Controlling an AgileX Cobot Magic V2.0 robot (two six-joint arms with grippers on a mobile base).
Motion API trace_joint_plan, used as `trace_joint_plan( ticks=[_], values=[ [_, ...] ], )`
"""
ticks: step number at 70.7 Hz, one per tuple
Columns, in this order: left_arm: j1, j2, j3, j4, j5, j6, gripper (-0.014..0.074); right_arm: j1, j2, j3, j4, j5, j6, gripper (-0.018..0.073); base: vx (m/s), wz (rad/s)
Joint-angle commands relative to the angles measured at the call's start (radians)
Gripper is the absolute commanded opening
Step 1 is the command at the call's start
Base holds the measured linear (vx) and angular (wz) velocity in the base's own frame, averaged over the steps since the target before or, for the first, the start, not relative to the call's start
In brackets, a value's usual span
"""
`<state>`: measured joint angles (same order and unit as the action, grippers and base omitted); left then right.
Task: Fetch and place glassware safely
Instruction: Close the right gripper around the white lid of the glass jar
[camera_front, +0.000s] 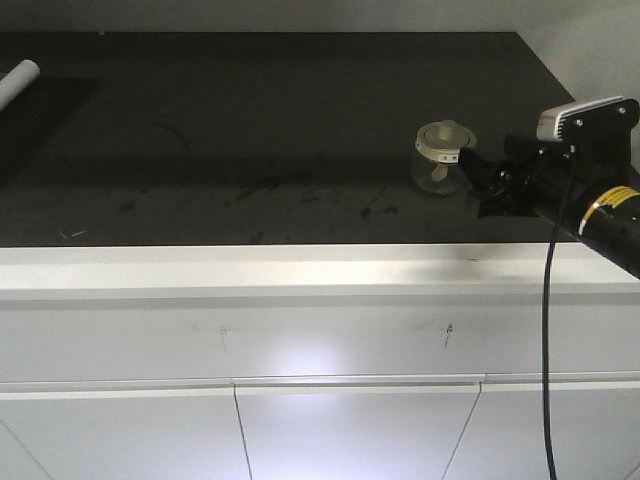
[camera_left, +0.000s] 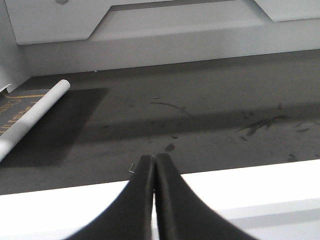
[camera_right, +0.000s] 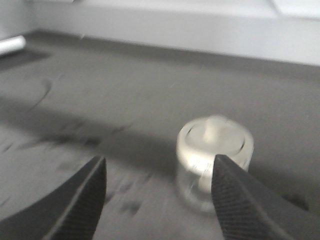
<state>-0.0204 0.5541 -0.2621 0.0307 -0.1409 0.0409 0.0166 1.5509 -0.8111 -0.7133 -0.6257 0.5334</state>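
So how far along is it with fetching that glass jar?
Nothing looks finished: the glass jar stands on the dark countertop, ungripped. In hand: the right gripper is open and close to the jar. To do: grasp, lift, place. The left gripper is shut, holding nothing.

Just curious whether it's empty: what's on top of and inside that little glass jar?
A cream-white lid with a central knob caps the glass jar. Through the clear wall only a pale shape under the lid shows; contents or lid stem, I cannot tell.

Left tool (camera_left: 153, 159) pressed closed; right tool (camera_right: 159, 161) spread wide.
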Motion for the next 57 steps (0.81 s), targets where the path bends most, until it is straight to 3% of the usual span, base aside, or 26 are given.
trace_joint_plan(
  ticks=[1,10,35,57],
  values=[
    [-0.005,-0.001,-0.027,-0.007,-0.071,-0.009,-0.0007,-0.001,0.046,-0.09,0.12,-0.112,-0.104,0.0446,0.0,0.0],
    [-0.005,-0.001,-0.027,-0.007,-0.071,-0.009,-0.0007,-0.001,0.148,-0.182,0.161,-0.142,-0.175,0.0446,0.0,0.0],
    [-0.005,-0.001,-0.027,-0.007,-0.071,-0.009,-0.0007,-0.001,0.374,-0.452,0.161,-0.15,-0.174,0.0446,0.0,0.0],
    [-0.005,-0.001,-0.027,-0.007,-0.071,-0.009,-0.0007,-0.001,0.512,-0.578,0.161,-0.149,-0.169,0.0446,0.0,0.0]
  ],
)
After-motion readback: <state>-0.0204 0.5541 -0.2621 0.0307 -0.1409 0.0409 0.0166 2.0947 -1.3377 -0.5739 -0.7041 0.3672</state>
